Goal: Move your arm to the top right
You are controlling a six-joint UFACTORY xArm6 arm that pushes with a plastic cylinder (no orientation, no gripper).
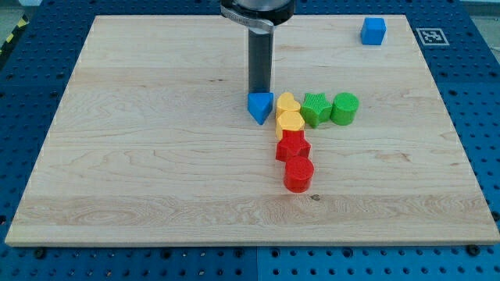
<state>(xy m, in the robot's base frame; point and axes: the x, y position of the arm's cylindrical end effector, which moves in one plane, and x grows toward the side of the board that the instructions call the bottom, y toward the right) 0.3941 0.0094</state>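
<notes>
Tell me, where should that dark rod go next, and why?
Probably slide my tip toward the view's top right, aiming left of the blue cube. It now sits just above the blue triangular block, and the yellow and green blocks lie lower right, so an upward-right path should touch nothing.

Wood board (156, 156): 8 blocks. Blue cube (373, 31) top right; rest clustered near ctr.
</notes>
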